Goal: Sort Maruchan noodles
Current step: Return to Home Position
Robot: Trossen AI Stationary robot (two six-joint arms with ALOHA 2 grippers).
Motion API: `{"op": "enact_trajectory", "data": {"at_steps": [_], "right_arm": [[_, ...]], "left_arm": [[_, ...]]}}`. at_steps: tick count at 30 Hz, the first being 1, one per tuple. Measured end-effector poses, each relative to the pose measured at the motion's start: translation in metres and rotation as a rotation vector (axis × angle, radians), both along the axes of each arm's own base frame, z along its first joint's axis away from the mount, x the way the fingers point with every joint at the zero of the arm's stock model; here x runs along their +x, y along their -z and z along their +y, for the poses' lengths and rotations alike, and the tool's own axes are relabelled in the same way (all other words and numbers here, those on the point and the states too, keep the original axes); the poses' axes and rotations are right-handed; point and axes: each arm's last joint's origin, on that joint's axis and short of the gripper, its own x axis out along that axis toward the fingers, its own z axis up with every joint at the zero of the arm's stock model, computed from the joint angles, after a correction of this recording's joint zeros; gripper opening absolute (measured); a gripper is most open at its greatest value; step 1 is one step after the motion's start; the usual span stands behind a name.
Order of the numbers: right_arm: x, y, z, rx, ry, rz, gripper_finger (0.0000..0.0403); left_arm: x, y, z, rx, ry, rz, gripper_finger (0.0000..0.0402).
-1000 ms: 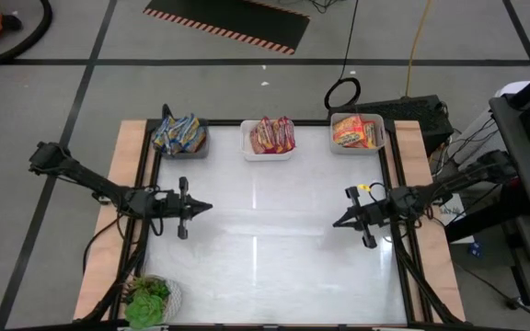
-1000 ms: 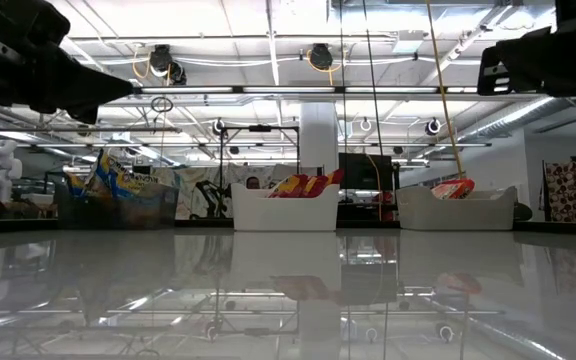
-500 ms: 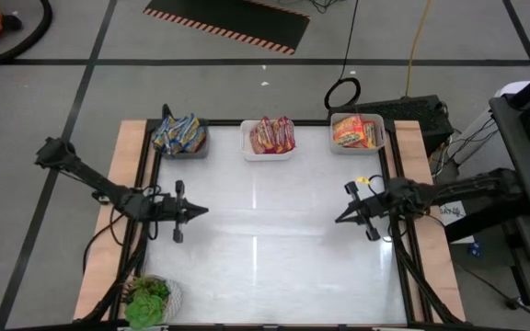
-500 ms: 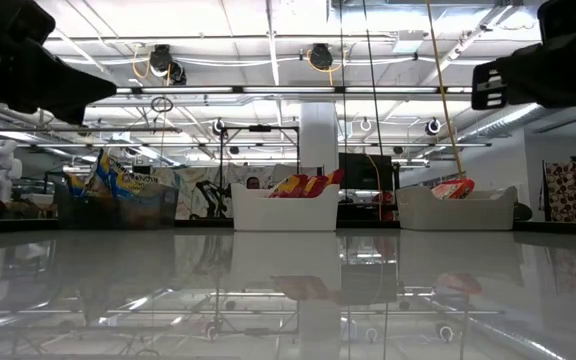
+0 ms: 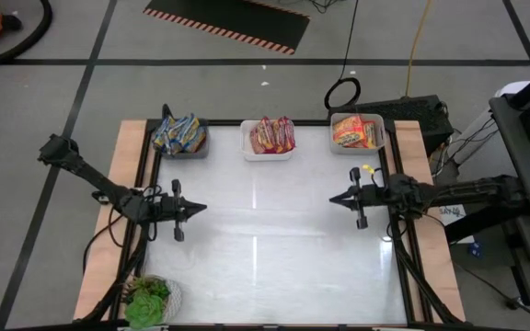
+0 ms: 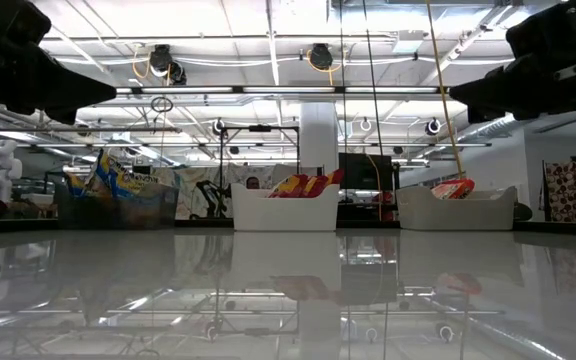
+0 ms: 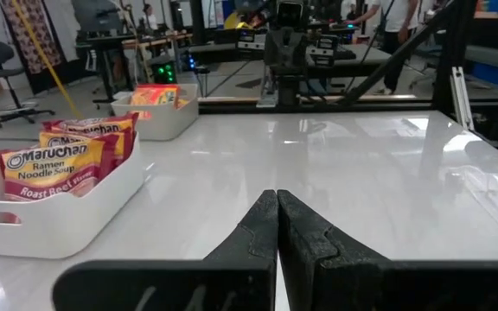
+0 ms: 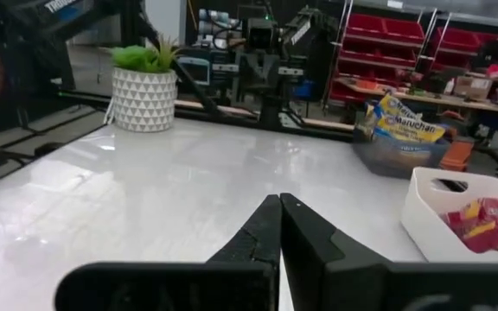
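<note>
The Maruchan noodles lie in three bins along the table's far edge. Blue-and-yellow packets (image 5: 178,133) fill the grey bin on the left. Red packets (image 5: 272,134) are in the white middle bin (image 7: 50,220). Orange packets (image 5: 356,131) are in the right bin (image 6: 456,207). My left gripper (image 5: 201,209) hangs shut above the table's left part, pointing level toward the right, with nothing in it (image 7: 277,212). My right gripper (image 5: 332,197) hangs shut above the right part, pointing level toward the left, also with nothing in it (image 8: 279,212).
A green plant in a white pot (image 5: 147,299) stands at the near left corner. The white tabletop (image 5: 265,248) between the two grippers is bare. A dark frame and a wooden border (image 5: 127,156) run round the table.
My right gripper has swung toward the table's far edge. It slanted toward the near left before and now points straight at the left edge. It has stayed shut.
</note>
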Motion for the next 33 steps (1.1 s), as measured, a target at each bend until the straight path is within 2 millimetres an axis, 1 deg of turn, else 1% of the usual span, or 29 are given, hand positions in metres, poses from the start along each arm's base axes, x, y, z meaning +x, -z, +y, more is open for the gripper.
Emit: {"op": "enact_trajectory", "data": {"at_steps": [3,9,17,25,33], "right_arm": [[0.0,-0.001,0.0,-0.002,0.003,-0.013,0.0],[-0.004,-0.006,0.0,0.034,0.095,-0.052,0.0],[-0.007,-0.008,0.008,0.009,0.027,-0.077,0.0],[-0.012,-0.007,0.01,0.007,-0.019,-0.066,0.0],[-0.021,-0.007,0.009,0.028,0.013,-0.074,0.0]], "left_arm": [[0.0,0.0,0.0,0.001,-0.001,0.002,0.0003],[0.0,0.002,0.0,-0.004,-0.011,0.014,0.0003],[0.0,0.003,0.0,-0.013,-0.011,0.02,0.0003],[0.0,0.003,0.0,-0.016,-0.012,0.019,0.0003],[0.0,0.003,0.001,-0.006,-0.021,0.02,0.0003]]}}
